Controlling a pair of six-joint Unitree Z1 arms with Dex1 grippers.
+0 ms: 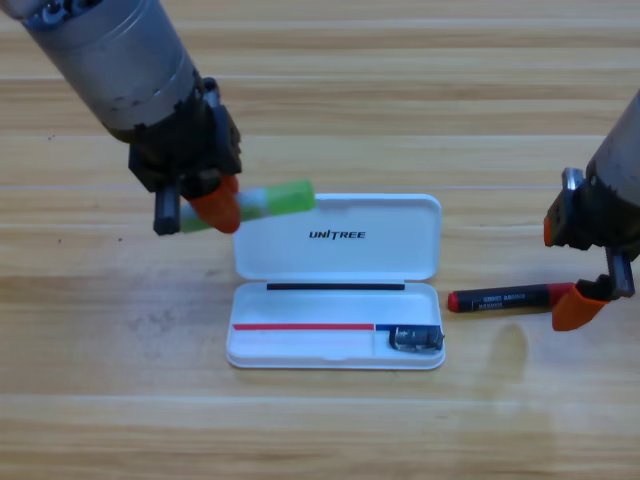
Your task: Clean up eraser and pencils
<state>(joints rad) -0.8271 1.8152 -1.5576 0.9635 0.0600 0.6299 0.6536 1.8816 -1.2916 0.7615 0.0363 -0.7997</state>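
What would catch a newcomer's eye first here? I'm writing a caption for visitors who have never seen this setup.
The open white plastic case lies mid-table, with the small dark rectangular eraser in its lower right corner. At upper left, the left pincer grips the light green stick pencil just beside the case's lid. At right, the right pincer is at the end of the black marker with red ends, which lies on the wooden table.

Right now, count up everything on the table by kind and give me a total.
Pens: 2, the green pen in the left gripper, the black pen at the right gripper
Eraser: 1, in the case
Case: 1, open
Total: 4
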